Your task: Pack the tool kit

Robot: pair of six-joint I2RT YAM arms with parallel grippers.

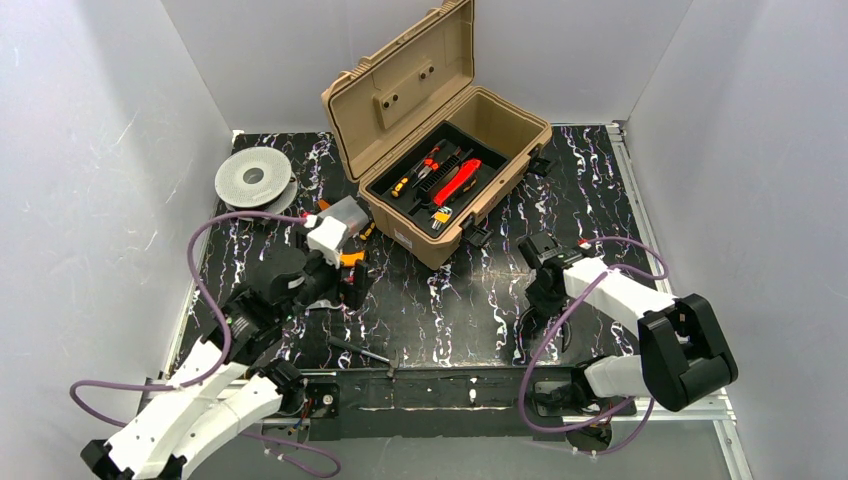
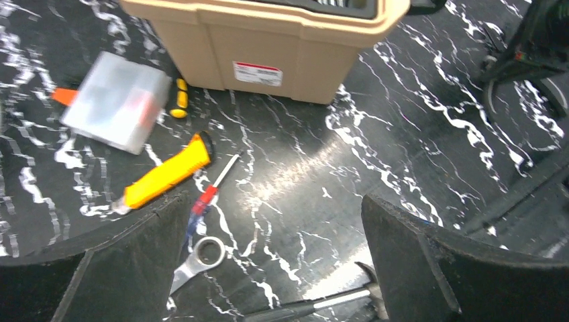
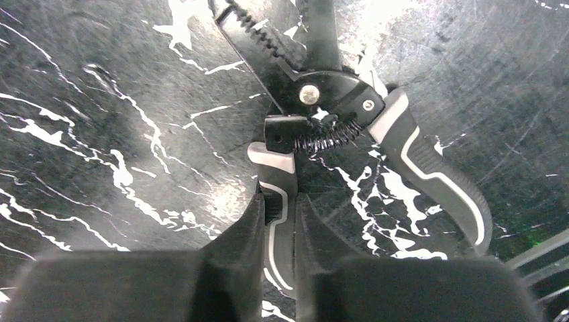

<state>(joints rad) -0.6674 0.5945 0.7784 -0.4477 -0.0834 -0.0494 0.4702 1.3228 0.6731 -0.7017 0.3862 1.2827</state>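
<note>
Right of the toolbox (image 1: 430, 238), the right gripper (image 3: 277, 213) pinches one handle of the pliers (image 3: 322, 90); left of it, the left gripper (image 2: 275, 211) gapes.

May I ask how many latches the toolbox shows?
2: the near latch hangs beside the toolbox's nearest corner, the far latch at its right end; others may be hidden.

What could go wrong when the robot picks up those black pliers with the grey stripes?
The right gripper pinches only one handle of the black spring-loaded pliers, so they could twist or slip out. Their other handle sticks out sideways and might snag the rim of the open tan plastic toolbox.
</note>
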